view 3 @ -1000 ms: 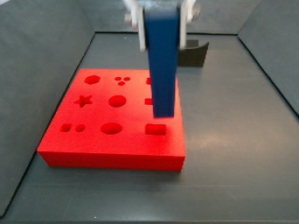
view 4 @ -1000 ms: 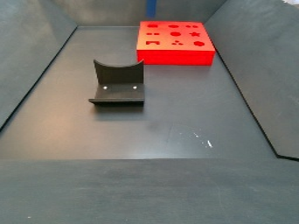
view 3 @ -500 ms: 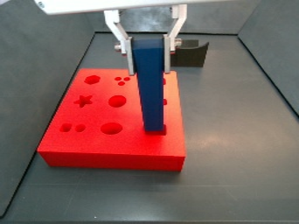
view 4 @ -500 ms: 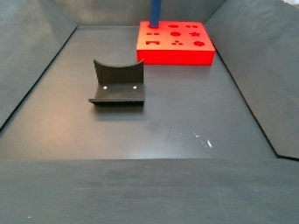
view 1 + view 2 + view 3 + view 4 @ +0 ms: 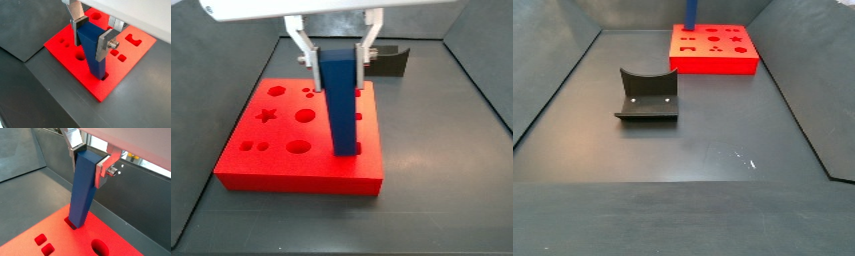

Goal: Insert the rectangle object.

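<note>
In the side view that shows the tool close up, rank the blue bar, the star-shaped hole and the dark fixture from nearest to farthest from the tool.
1. The blue bar: clamped between the fingers of the tool, its lower end at the red board.
2. The fixture: on the floor just behind the tool, beyond the board.
3. The star-shaped hole: on the board's far side from the bar.
</note>
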